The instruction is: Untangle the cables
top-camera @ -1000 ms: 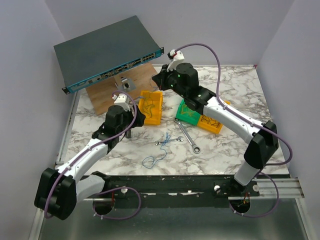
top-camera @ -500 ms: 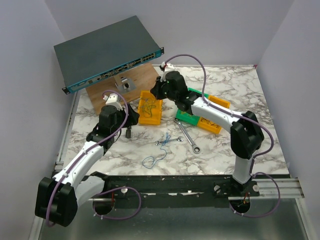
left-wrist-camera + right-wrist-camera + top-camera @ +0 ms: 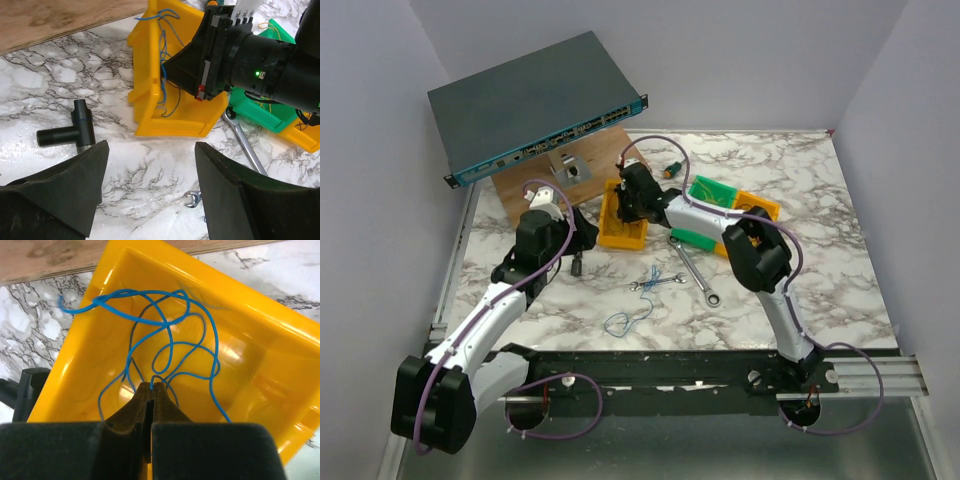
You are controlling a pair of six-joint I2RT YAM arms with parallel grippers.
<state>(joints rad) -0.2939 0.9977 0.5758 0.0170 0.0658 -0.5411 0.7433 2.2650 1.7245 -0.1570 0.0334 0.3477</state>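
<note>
We see the right gripper (image 3: 151,386) down inside the yellow bin (image 3: 90,355), its two fingers pressed flat together. The blue cables (image 3: 102,300) lie looped and crossed in that bin. Several strands run right to the closed fingertips, so it looks pinched on them (the wire is too thin for us to see the exact strand in the grip). From the left wrist view, more blue strands hang over the bin's near wall beside the right arm's black wrist.

The left gripper (image 3: 150,150) hangs above the marble table (image 3: 800,170) just to the left of the yellow bin. Its jaws stand wide apart with nothing between them. A black T-shaped fitting (image 3: 75,131) lies on the table close to its left finger.

More blue cable lies outside the bin. We see a loose loop (image 3: 625,320) on the table near the arms' bases, and another tangle by a small wrench (image 3: 655,284). A bigger wrench (image 3: 697,272) lies just to the right of that, angled toward the green bin (image 3: 255,112), which holds some yellow wire.
</note>
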